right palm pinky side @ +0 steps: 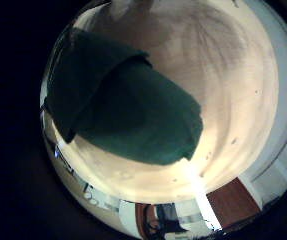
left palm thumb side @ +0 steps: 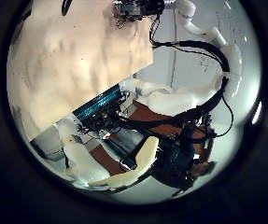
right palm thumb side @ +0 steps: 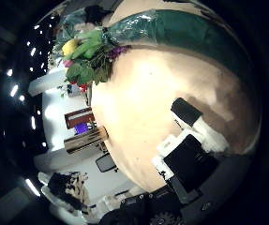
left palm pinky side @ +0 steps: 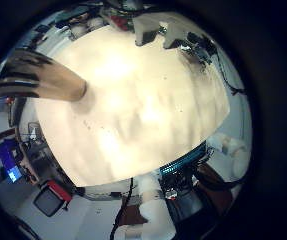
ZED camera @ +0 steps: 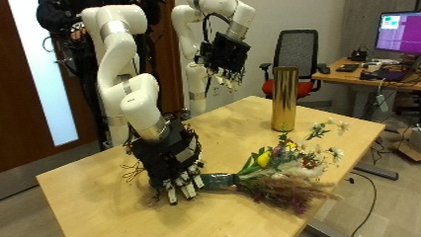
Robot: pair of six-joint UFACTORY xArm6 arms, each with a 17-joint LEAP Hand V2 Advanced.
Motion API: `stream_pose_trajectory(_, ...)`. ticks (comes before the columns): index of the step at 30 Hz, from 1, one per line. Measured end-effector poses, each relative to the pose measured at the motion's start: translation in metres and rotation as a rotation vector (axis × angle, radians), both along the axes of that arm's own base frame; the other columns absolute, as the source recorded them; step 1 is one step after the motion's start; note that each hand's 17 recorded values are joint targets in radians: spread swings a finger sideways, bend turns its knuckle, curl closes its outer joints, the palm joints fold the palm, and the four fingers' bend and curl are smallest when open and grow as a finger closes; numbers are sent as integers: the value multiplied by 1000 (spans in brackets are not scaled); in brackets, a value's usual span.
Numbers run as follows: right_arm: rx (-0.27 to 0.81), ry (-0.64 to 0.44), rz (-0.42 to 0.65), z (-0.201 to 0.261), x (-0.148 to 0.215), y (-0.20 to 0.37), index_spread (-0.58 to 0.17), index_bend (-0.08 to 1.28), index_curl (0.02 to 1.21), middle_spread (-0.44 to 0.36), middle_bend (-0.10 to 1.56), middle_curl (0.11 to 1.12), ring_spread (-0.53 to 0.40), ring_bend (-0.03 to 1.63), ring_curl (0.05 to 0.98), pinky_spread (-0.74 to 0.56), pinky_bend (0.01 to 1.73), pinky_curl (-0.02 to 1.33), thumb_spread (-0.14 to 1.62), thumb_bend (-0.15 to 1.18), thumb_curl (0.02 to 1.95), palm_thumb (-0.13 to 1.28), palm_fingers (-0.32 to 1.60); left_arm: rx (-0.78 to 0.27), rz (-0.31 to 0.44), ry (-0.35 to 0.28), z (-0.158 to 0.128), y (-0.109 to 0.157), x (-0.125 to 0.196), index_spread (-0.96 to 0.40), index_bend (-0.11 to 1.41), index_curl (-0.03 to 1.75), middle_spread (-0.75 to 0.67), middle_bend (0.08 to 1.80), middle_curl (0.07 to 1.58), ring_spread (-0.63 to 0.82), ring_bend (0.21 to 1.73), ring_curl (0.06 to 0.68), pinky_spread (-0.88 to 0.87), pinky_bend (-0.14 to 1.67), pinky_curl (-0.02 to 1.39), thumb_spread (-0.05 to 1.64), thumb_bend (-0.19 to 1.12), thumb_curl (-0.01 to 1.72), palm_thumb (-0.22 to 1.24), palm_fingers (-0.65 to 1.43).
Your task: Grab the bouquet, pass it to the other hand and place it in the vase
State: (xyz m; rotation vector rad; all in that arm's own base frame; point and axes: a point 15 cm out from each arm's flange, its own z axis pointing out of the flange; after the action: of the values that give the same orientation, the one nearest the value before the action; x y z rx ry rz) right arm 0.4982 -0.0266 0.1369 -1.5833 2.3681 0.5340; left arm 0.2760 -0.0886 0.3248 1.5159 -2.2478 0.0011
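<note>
The bouquet (ZED camera: 287,170) lies on the wooden table (ZED camera: 106,178), its stems wrapped in dark green paper (ZED camera: 221,181). The right little finger side palm view is largely filled by the green wrap (right palm pinky side: 123,100). The right thumb side palm view shows the wrap (right palm thumb side: 186,30), the flowers (right palm thumb side: 87,52) and my fingers (right palm thumb side: 195,155) away from them. A tall gold vase (ZED camera: 283,99) stands upright at the table's far side. My left hand (ZED camera: 226,54) is raised high above the table, open and empty.
The bouquet's flower sprigs (ZED camera: 320,130) lie on the table beside the vase. An office chair (ZED camera: 298,54) and a desk with a monitor (ZED camera: 399,35) stand behind the table. The left little finger side palm view shows the table top (left palm pinky side: 143,110) from above.
</note>
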Motion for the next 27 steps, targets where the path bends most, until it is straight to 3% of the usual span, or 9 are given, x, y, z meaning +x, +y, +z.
stream_pose_trajectory(16, -10, 51, 0, -12, -2, -12, -88, 170, 295, 146, 423, 372, 35, 636, 246, 187, 291, 257, 936, -23, 533, 886, 380, 1, 4, 0, 0, 0, 0, 156, 156, 275, 494, 190, 281, 621, 453, 211, 608, 247, 319, 804, -36, 321, 202, -20)
stream_pose_trajectory(27, -25, 101, 32, -5, 4, -18, -143, 188, 328, 46, 527, 411, -93, 786, 270, 88, 293, 230, 921, -22, 541, 909, 609, 2, 6, -5, 3, 0, 0, 163, 157, 274, 494, 189, 284, 621, 454, 210, 606, 242, 319, 809, -35, 321, 203, -21)
